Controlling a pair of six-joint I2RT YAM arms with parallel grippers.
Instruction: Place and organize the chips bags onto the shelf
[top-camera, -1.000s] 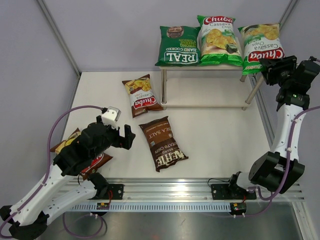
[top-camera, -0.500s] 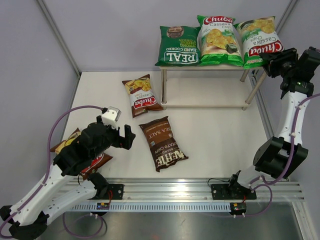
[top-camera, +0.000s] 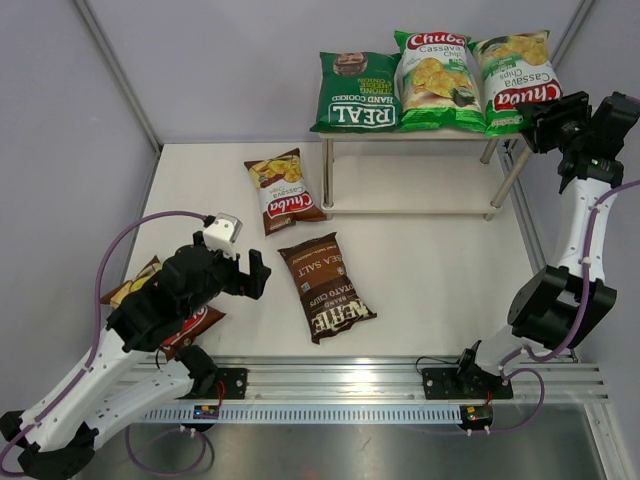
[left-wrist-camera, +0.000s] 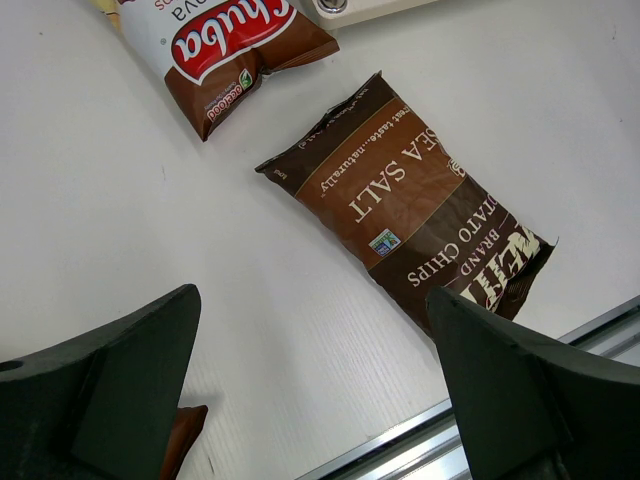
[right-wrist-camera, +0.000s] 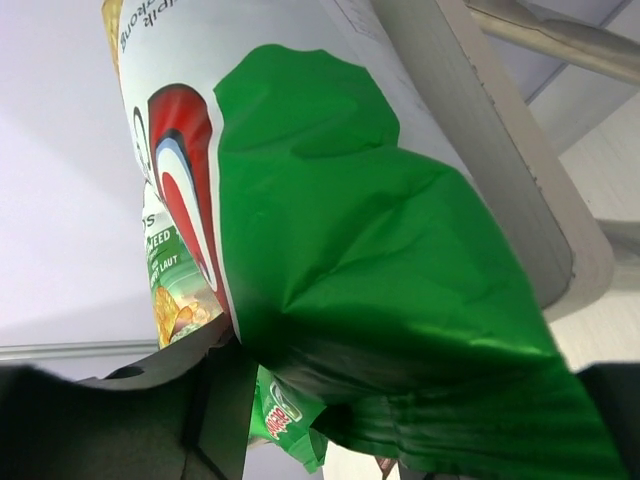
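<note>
Your left fingers (left-wrist-camera: 120, 380) stand spread wide beside the Kettle bag (left-wrist-camera: 410, 210), mid-table (top-camera: 440, 270). Your right fingers (right-wrist-camera: 215, 400) flank the rightmost light green Chuba bag (top-camera: 515, 80), upper right atop the shelf (top-camera: 410, 185). Pinching or merely touching, cannot tell.

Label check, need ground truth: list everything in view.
table: 1, white.
shelf: 1, beige, silver legs, far side.
REAL bag: 1, dark green, shelf top left.
middle Chuba bag: 1, light green, shelf top centre.
right Chuba bag: 1, light green, shelf top right.
far Chuba bag: 1, brown-red, by shelf's left leg.
near Chuba bag: 1, brown-red, near left, partly hidden.
Kettle bag: 1, dark brown, table centre.
left gripper: 1, black, open, above table.
right gripper: 1, black, at right Chuba bag's edge.
</note>
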